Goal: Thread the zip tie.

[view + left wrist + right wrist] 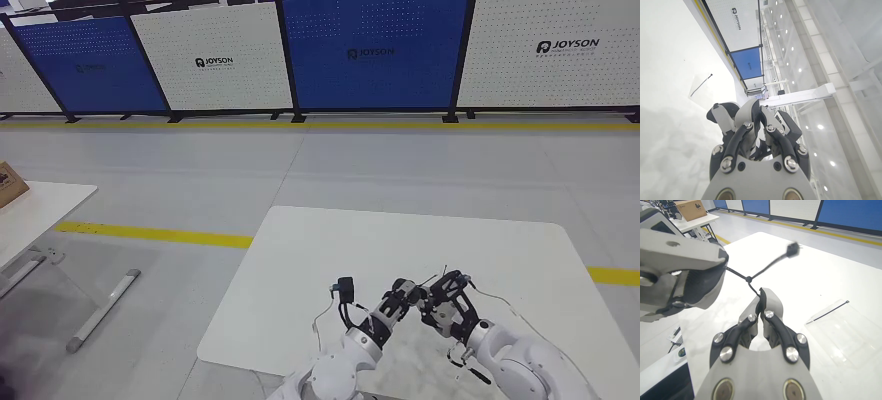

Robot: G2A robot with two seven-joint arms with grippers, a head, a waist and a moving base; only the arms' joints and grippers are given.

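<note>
Table [400, 250] white, zip tie [748, 279] held above; grey floor [200, 160], pegboard panels [375, 50] behind.

White desk [400, 250], clear plastic sheet [838, 332] on its near part, cardboard box [8, 185] on a second desk [45, 210] far left, blue and white panels [375, 50] beyond, yellow floor line [150, 235].
</note>
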